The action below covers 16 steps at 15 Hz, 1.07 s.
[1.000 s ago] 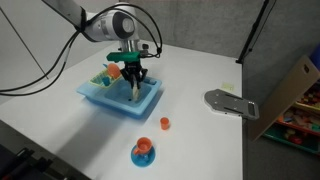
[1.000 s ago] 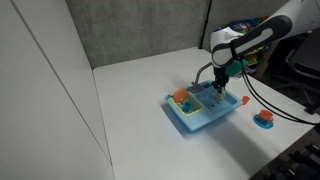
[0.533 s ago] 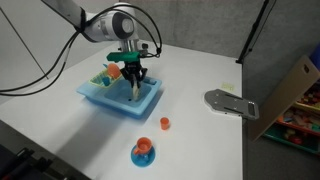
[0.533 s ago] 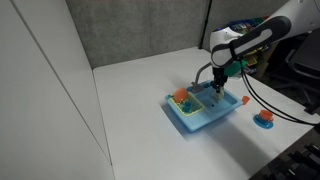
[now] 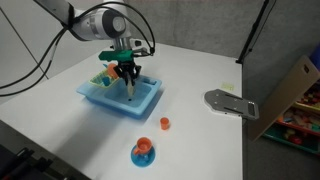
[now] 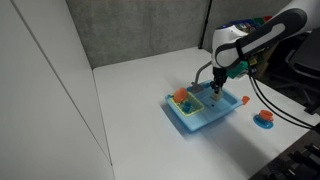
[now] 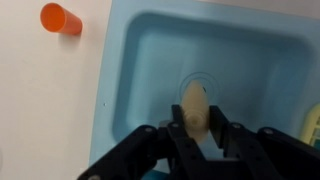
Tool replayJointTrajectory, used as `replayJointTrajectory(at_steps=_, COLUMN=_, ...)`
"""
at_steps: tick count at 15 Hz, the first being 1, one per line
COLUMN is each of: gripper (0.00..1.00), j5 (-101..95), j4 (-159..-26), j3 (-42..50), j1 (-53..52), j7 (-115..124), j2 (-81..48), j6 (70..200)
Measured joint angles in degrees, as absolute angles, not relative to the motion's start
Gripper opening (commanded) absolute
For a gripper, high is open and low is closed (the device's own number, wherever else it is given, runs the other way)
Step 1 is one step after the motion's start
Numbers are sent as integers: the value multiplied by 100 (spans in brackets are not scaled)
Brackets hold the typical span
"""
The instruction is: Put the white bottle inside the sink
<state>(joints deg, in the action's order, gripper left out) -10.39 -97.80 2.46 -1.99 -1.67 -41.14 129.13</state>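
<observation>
The light blue toy sink (image 5: 100, 100) sits on the white table; it shows too in an exterior view (image 6: 190, 122) and in the wrist view (image 7: 130, 50). My gripper (image 5: 128, 82) hangs over the basin and is shut on the white bottle (image 7: 195, 108), a small beige bottle that points down at the basin's drain. In an exterior view the bottle (image 5: 130, 90) pokes out below the fingers, just above the basin. The gripper also shows above the basin in an exterior view (image 6: 217, 88).
A small orange cup (image 5: 165, 124) lies on the table beside the sink and shows in the wrist view (image 7: 61, 18). An orange toy stands on a round blue saucer (image 5: 143, 156). A yellow rack with orange and blue toy dishes fills the sink's side compartment. A grey plate (image 5: 230, 103) lies at the table's edge.
The arm has shifted slightly across the sink's basin with the bottle still gripped. The sink and the other toys have not moved.
</observation>
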Motion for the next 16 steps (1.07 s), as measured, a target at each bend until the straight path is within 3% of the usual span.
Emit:
replayJointTrajectory(at_steps=6, gripper=10, j5=-1062, j4=-10528, j3=229, j1=-303, j7=-171, j2=-3575, j6=12984)
replayJointTrajectory(at_steps=16, gripper=10, j5=-1057, j4=-10684, j3=228, j1=-226, j7=-171, j2=-3748, j6=13045)
